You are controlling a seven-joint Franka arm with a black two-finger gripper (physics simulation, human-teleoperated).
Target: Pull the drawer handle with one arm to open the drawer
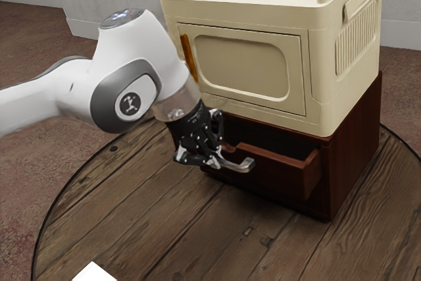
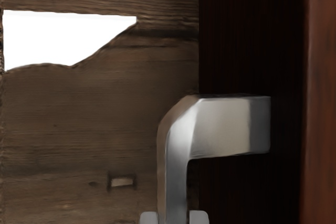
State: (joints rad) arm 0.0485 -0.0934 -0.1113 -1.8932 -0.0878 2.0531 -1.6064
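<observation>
Two fingers [image 2: 149,217] of your hand [image 1: 209,157] are closed on the handle [image 1: 245,165], one on each side of its bar, just in front of the drawer [image 1: 283,179]. Your arm [image 1: 135,70] reaches in from the exterior view's left, bends at the wrist and slants down toward the drawer's front, so your hand points downward at a tilt. The drawer is partly open: you can see its dark interior behind the raised front panel. Its handle is a smooth, silvery metal bar with a bent corner, still joined to the reddish-brown front. Around the drawer you have the dark wooden cabinet [image 1: 355,143], above it the cream box [image 1: 316,64], and below it the round wooden surface [image 1: 131,208].
</observation>
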